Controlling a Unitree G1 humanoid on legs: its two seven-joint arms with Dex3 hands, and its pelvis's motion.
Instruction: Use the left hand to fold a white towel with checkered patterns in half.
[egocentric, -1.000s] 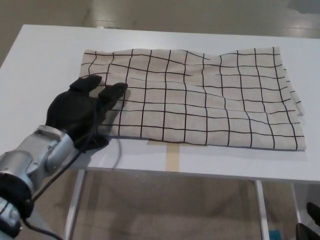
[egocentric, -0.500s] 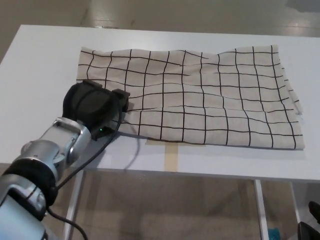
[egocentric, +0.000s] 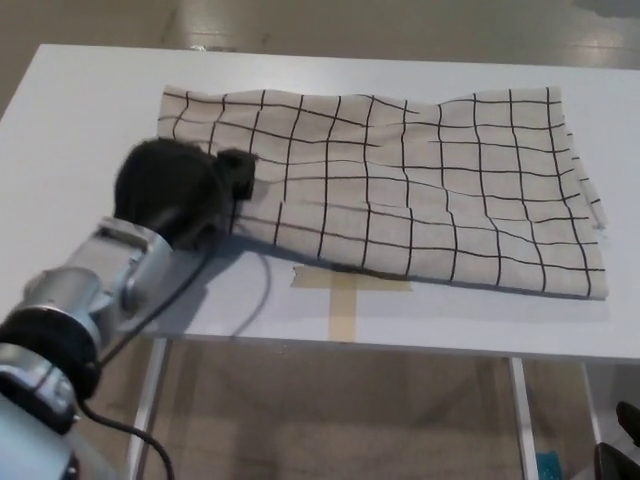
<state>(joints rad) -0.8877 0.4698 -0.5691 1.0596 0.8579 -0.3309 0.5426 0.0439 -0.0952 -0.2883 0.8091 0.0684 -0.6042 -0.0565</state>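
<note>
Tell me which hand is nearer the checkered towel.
Left. The left hand holds up the checkered towel at its near-left corner; the right hand is not in view.

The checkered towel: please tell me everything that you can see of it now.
The towel is off-white cloth, woven as it looks, with a grid of thin black lines. It lies spread on the white table, wide from left to right, with soft wrinkles across it. Its near left corner is raised off the table, baring strips of tan tape below the near edge. The left robot hand, black and blurred, is at that corner, over the cloth. At the right edge, layered borders show.
</note>
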